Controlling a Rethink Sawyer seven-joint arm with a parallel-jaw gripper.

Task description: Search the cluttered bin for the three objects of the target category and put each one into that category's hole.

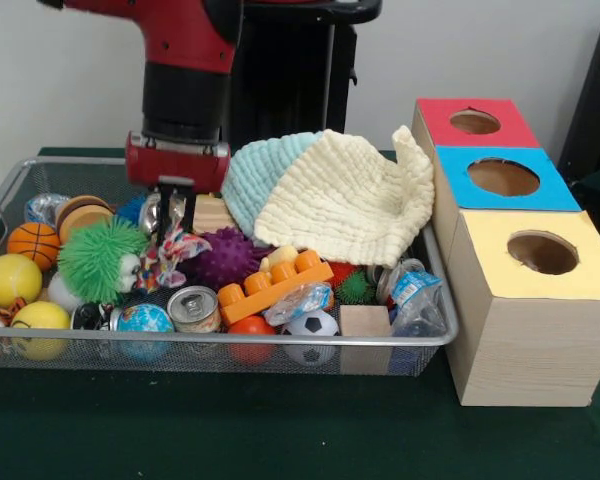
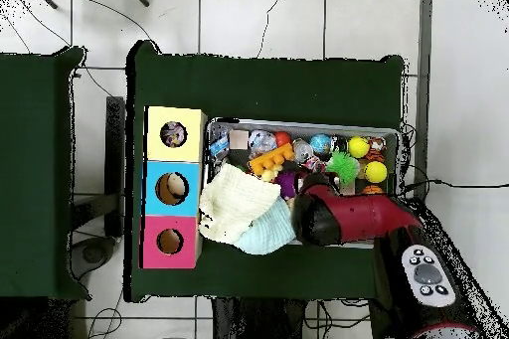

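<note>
My gripper point(image 1: 168, 213) hangs low over the left middle of the wire bin point(image 1: 435, 338), holding a knotted, many-coloured rope toy point(image 1: 172, 250). A fuzzy green ball point(image 1: 100, 256) lies to its left and a purple spiky ball point(image 1: 226, 256) to its right. In the overhead view the red arm point(image 2: 348, 221) covers the gripper. Three boxes with holes stand beside the bin: red point(image 1: 474, 122), blue point(image 1: 503, 177) and yellow point(image 1: 542, 252). From above, something shows inside the yellow hole point(image 2: 174, 134) and the blue hole point(image 2: 172, 188).
A cream cloth point(image 1: 350, 195) and a pale blue cloth point(image 1: 252, 175) cover the bin's back right. Near the front lie an orange toy brick point(image 1: 273, 285), a tin can point(image 1: 193, 308), a globe ball point(image 1: 145, 320), a soccer ball point(image 1: 312, 324) and a wooden block point(image 1: 365, 322). A basketball point(image 1: 33, 243) and a yellow ball point(image 1: 12, 278) sit left.
</note>
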